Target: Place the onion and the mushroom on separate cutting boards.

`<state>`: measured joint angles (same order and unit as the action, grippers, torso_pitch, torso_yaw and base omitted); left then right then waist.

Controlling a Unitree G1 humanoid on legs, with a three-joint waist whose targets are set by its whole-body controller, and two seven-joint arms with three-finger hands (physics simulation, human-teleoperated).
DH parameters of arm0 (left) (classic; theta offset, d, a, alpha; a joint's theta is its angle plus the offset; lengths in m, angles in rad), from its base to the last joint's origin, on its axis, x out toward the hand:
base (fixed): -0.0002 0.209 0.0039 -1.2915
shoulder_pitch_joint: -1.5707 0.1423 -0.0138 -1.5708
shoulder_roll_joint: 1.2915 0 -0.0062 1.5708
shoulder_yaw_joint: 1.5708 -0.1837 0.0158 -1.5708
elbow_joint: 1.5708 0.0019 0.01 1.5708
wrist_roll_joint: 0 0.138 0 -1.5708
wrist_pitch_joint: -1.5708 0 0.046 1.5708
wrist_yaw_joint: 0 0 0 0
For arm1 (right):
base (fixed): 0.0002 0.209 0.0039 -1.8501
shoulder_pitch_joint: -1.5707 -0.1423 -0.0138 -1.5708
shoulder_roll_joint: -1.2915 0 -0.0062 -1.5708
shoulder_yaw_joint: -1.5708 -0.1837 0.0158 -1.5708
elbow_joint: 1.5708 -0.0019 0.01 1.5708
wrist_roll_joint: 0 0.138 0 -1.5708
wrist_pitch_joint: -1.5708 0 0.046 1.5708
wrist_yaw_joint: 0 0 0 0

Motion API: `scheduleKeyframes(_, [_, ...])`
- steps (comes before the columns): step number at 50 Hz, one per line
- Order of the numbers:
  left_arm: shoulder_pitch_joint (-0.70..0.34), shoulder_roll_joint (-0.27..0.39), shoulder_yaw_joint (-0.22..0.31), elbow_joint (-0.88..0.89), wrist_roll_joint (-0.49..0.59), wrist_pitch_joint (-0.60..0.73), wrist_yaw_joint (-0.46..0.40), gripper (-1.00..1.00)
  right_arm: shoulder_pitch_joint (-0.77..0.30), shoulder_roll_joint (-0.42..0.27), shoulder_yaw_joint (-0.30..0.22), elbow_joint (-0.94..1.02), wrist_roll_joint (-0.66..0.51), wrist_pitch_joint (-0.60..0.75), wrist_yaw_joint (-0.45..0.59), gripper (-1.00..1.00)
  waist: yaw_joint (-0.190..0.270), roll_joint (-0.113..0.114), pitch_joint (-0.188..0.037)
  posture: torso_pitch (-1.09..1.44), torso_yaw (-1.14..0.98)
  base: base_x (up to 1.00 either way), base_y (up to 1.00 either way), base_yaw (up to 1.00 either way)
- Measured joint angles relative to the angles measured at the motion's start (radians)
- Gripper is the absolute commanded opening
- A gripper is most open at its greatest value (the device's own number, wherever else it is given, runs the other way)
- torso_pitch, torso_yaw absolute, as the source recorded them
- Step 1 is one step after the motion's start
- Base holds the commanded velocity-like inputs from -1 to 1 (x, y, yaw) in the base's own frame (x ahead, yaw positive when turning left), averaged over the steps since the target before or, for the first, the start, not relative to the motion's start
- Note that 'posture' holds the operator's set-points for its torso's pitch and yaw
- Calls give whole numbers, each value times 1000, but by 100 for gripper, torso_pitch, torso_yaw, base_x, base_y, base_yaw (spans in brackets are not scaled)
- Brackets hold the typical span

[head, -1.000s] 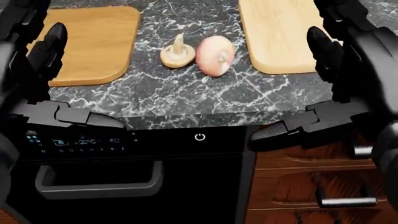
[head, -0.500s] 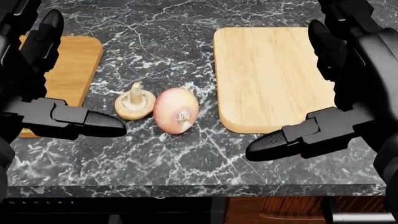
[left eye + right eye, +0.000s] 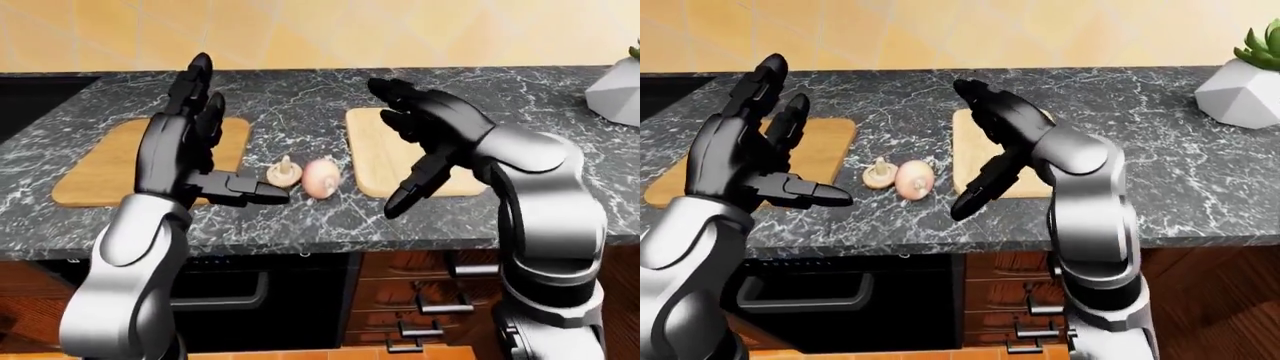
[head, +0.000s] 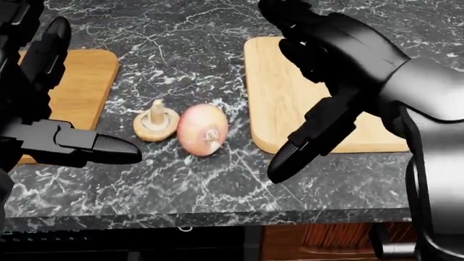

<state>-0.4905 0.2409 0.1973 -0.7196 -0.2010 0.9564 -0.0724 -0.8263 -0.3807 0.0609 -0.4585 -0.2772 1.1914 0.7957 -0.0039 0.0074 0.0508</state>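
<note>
Hovering spread and empty, right hand (image 4: pixel 319 81) and left hand (image 3: pixel 190 150) flank onion (image 4: pixel 203 137) touching mushroom (image 4: pixel 156 124) on the tabletop (image 4: pixel 181 179) between 2 cutting boards; a clumsy grab could roll the onion away.

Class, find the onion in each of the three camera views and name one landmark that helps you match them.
Left-eye view: onion near the middle, on the dark counter between both boards.
Head view: onion left of centre, larger.
Right-eye view: onion left of centre.
Shared landmark: the mushroom lies right beside its left side in every view.
</note>
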Motion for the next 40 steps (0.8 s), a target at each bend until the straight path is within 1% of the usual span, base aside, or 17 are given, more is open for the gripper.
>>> scheduleKeyframes(1, [1,-1,-2,0,-1,0,0,100,-12,10,-2,36,-22,-21,29,84,0,2,0,0,0,0,0,0])
scheduleKeyframes(4, [6,-3,-5,-1,-3,-3,-2,100,-37,39,-11,139,-92,-101,99,80,0,5,-1,0,0,0,0,0])
scheduleKeyframes(7, [11,-4,-4,1,-3,-8,-3,100,-68,75,-28,239,-156,-180,146,77,-1,9,-2,0,0,0,0,0])
scheduleKeyframes(8, [12,-4,-3,3,-3,-9,-4,100,-80,85,-33,267,-173,-201,157,74,-1,11,-2,0,0,0,0,0])
scheduleKeyframes(10, [12,-3,-2,9,-4,-13,-6,100,-103,101,-41,316,-202,-240,173,60,-1,13,-2,0,0,0,0,0])
scheduleKeyframes(16, [11,0,8,17,-11,-17,-8,100,-148,133,-59,442,-249,-347,177,65,-1,17,-6,0,0,0,0,0])
scheduleKeyframes(21, [8,7,15,17,-20,-18,-5,100,-175,158,-55,512,-264,-399,166,65,-2,22,-6,0,0,0,0,0])
scheduleKeyframes(33, [14,12,16,30,-34,-29,0,100,-286,195,-56,630,-255,-487,130,65,-4,27,-9,0,0,0,0,0])
scheduleKeyframes(40, [24,18,33,30,-45,-40,0,100,-294,239,-36,696,-242,-538,96,62,-6,27,-12,0,0,0,0,0])
